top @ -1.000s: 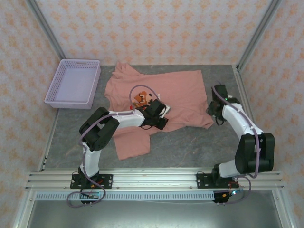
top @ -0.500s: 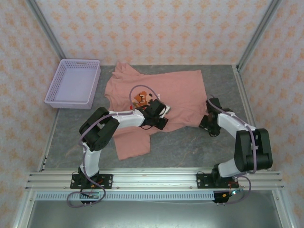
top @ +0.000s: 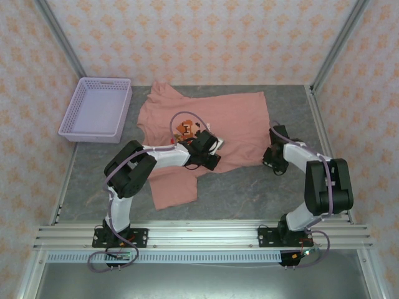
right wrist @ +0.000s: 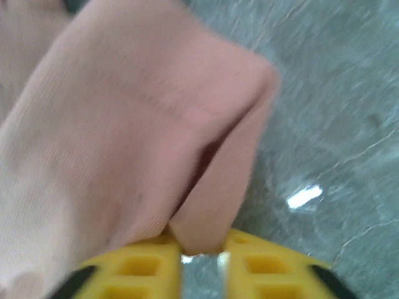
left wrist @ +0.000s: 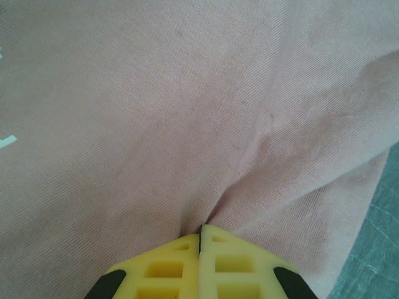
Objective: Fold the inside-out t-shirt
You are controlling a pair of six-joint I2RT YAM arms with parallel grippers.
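The inside-out t-shirt [top: 237, 121], salmon pink with a small orange, brown and white print [top: 186, 129], lies spread across the grey table. My left gripper [top: 211, 161] sits low on the shirt's middle, just below the print. In the left wrist view its yellow fingers [left wrist: 201, 232] meet, and a pucker of pink cloth [left wrist: 156, 112] runs into them. My right gripper [top: 273, 162] is at the shirt's near right corner. In the right wrist view a folded edge of the shirt [right wrist: 124, 124] lies between the right gripper's [right wrist: 201, 250] closing yellow fingers.
A lilac plastic basket [top: 93, 136] stands at the back left beside the shirt's sleeve. Bare grey table [top: 249, 187] lies between the shirt and the arm bases. Patterned walls and metal posts close in the back and both sides.
My right gripper has moved in from the right side to the shirt's near right corner and is closing on the cloth. The left arm and its grip have stayed put.
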